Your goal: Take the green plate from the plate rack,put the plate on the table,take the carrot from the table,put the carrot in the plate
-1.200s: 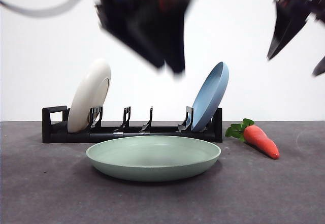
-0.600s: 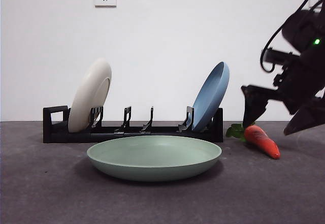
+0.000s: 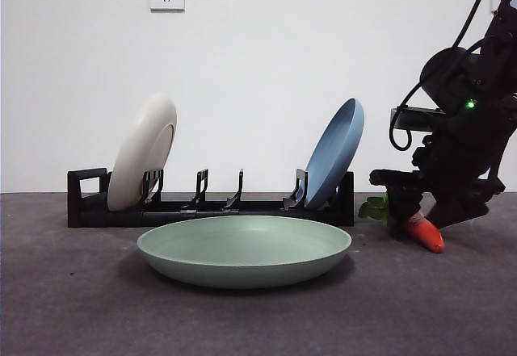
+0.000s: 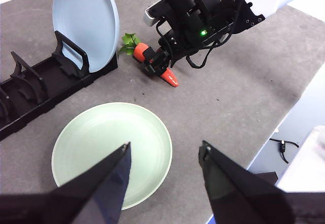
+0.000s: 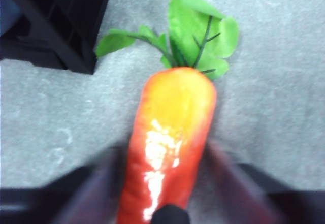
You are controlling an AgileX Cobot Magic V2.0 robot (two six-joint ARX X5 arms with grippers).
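The green plate [image 3: 242, 251] lies flat on the table [image 3: 81, 307] in front of the plate rack [image 3: 210, 208]; it also shows in the left wrist view [image 4: 111, 153]. The carrot [image 3: 426, 233] lies on the table right of the rack, its leaves toward the rack. My right gripper [image 3: 422, 220] is low over it, jaws open on either side of the carrot [image 5: 170, 132], not clamped. The left wrist view shows that gripper [image 4: 155, 64] over the carrot [image 4: 170, 77]. My left gripper [image 4: 162, 183] is open and empty, high above the plate.
A cream-white plate [image 3: 144, 162] stands in the rack's left end and a light blue plate [image 3: 335, 152] in its right end. The middle slots hold nothing. The table's edge [image 4: 284, 107] runs beyond the carrot, with cables on the floor past it.
The left arm has risen out of the front view. The right arm has come down from the upper right, and its jaws now stand around the carrot.
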